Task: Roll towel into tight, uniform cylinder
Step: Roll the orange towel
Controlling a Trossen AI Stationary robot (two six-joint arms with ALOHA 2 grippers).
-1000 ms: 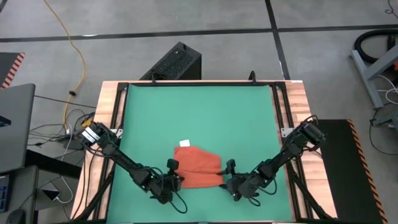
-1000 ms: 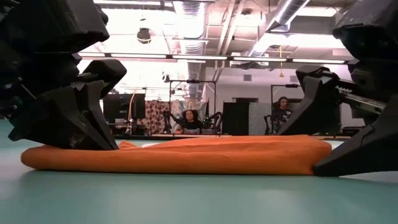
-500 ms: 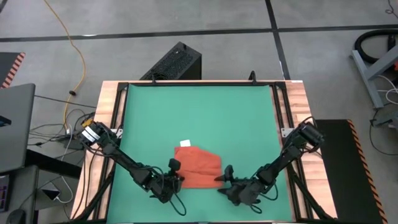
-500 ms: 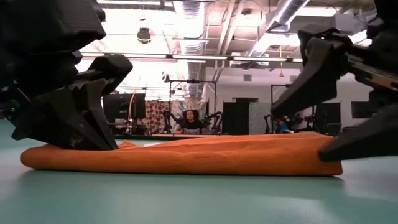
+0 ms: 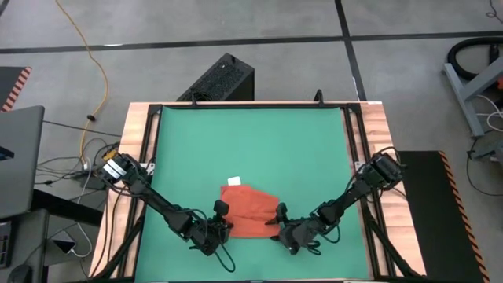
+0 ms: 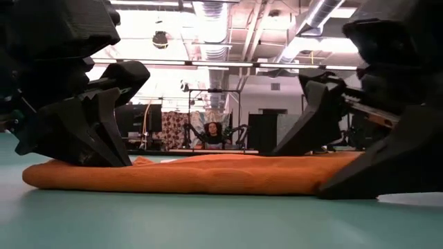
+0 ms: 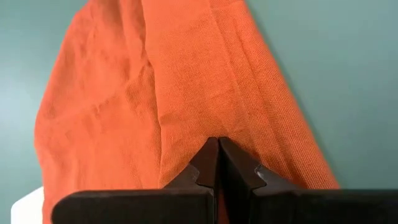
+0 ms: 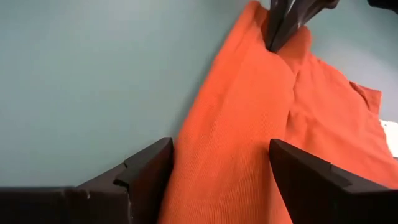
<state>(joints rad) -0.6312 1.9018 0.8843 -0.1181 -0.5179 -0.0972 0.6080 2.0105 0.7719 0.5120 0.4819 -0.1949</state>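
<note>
Towel of soft orange-red cloth point(image 5: 250, 212), partly rolled, is lying on the near middle of the green mat point(image 5: 251, 149), its thick rolled edge facing the front of the table and a flatter layer with a small white tag point(image 5: 233, 182) trailing toward the far side. The roll's left end is being pinched by the left gripper point(image 7: 218, 163), its dark fingers pressed together on the fabric, seemingly to anchor that end so the roll cannot unwind. At the opposite end, the right gripper point(image 8: 217, 168) is being held with its fingers spread wide across the roll's width, apparently placed to close on the roll. Both arms are being kept low and level at the two ends, probably so the cylinder stays even.
</note>
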